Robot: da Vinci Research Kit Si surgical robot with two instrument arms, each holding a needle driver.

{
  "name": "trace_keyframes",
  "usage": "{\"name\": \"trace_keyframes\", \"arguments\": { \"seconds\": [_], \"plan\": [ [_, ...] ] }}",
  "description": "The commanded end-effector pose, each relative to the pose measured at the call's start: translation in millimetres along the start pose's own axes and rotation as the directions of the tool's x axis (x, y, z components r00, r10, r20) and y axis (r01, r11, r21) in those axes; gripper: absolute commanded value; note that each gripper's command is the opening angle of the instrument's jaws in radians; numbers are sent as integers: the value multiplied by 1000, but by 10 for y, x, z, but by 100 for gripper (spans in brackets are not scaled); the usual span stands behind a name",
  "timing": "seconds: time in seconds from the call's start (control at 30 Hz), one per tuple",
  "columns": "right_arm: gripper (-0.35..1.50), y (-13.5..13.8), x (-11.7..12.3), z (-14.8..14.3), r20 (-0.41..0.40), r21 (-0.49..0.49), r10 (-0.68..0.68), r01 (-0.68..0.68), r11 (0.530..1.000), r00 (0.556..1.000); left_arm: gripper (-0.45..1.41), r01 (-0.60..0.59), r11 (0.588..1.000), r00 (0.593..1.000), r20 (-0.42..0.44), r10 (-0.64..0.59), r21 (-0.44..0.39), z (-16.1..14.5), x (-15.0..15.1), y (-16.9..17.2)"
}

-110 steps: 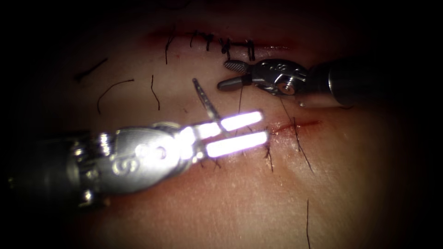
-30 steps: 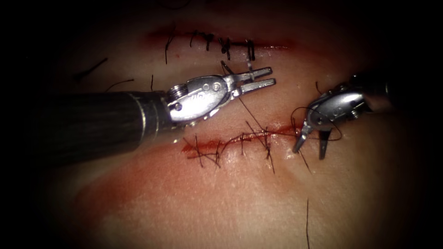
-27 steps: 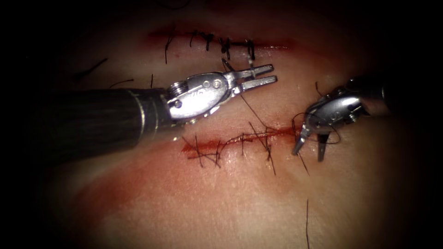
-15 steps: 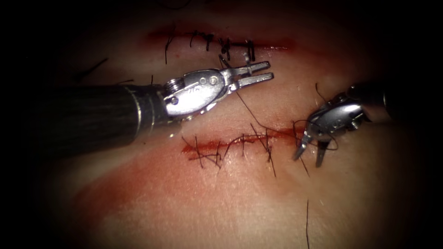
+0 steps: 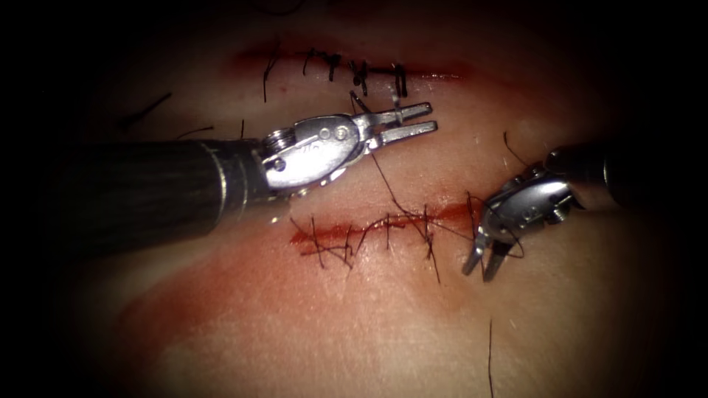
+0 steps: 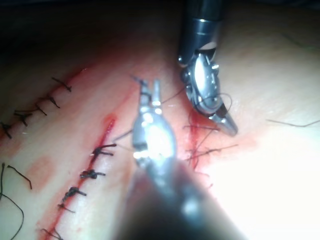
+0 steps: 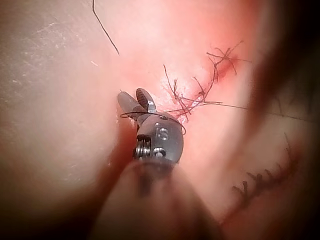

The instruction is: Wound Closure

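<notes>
The left gripper point(image 5: 409, 121) is seen above the cut point(image 5: 383, 221) at the tissue's point(image 5: 369, 324) middle, its jaws closed on the needle point(image 5: 399, 105) near one end, clear of the tissue; thread point(image 5: 383, 177) is strung from it down to the stitched cut; at the cut's right end the right gripper point(image 5: 481, 265) is held with jaws parted, nothing grasped, thread looped round its wrist; a knot is judged to be in hand; the free thread end would need grasping next.
</notes>
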Motion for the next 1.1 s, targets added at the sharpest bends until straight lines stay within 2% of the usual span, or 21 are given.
{"name": "trace_keyframes", "arguments": {
  "seconds": [0.03, 0.2, 0.3, 0.37, 0.43, 0.5, 0.53, 0.67, 0.77, 0.8, 0.83, 0.93, 1.0, 1.03, 1.1],
  "plan": [
    [-35, 2, -1, 7, 6, 11, -3, 3, 1000, 1000, -45, 0, 1000, 1000, -1, 0, -1, 6, -6, 0],
    [-35, 0, -7, -3, 9, -17, -3, 3, 1000, 1000, -45, -5, 1000, 1000, 0, 5, -3, 5, -9, 5],
    [-35, 3, -18, -30, -31, -129, 120, -123, 984, 992, -45, -22, 1000, 1000, 1, 22, -13, -3, -20, 24],
    [-35, 2, -21, -36, -46, -154, 149, -155, 976, 988, -45, -20, 1000, 1000, 1, 20, -15, -5, -23, 29],
    [-35, -1, -30, -55, -71, -207, 195, -205, 957, 978, -45, -8, 1000, 1000, 8, 9, -26, -11, -36, 48],
    [-35, -5, -46, -77, -80, -283, 264, -276, 919, 961, -45, 8, 999, 1000, 27, -7, -45, -22, -54, 76],
    [-35, -6, -52, -83, -111, -309, 291, -311, 899, 950, -45, 12, 999, 999, 35, -10, -53, -29, -62, 93],
    [-35, -5, -65, -79, -143, -342, 353, -381, 859, 925, -45, 33, 997, 998, 56, -29, -77, -45, -80, 139],
    [-35, -4, -77, -75, -169, -367, 410, -443, 818, 896, -45, 57, 993, 996, 77, -50, -101, -65, -96, 195],
    [-35, -4, -77, -75, -169, -367, 410, -443, 818, 896, -45, 57, 993, 996, 77, -50, -101, -65, -96, 195],
    [-35, -2, -79, -72, -175, -381, 448, -480, 790, 876, -45, 68, 992, 995, 86, -59, -111, -74, -101, 229],
    [-35, -2, -80, -69, -192, -395, 503, -536, 746, 843, -45, 79, 987, 994, 92, -66, -139, -87, -103, 294],
    [-35, -2, -79, -69, -194, -392, 512, -544, 741, 837, -45, 81, 986, 993, 92, -68, -144, -89, -102, 303],
    [-35, -2, -79, -69, -201, -384, 523, -558, 736, 828, -45, 86, 985, 993, 92, -72, -151, -92, -100, 320],
    [-35, -2, -78, -69, -208, -389, 536, -572, 722, 818, -45, 86, 984, 993, 91, -72, -159, -93, -99, 333]
  ]
}}
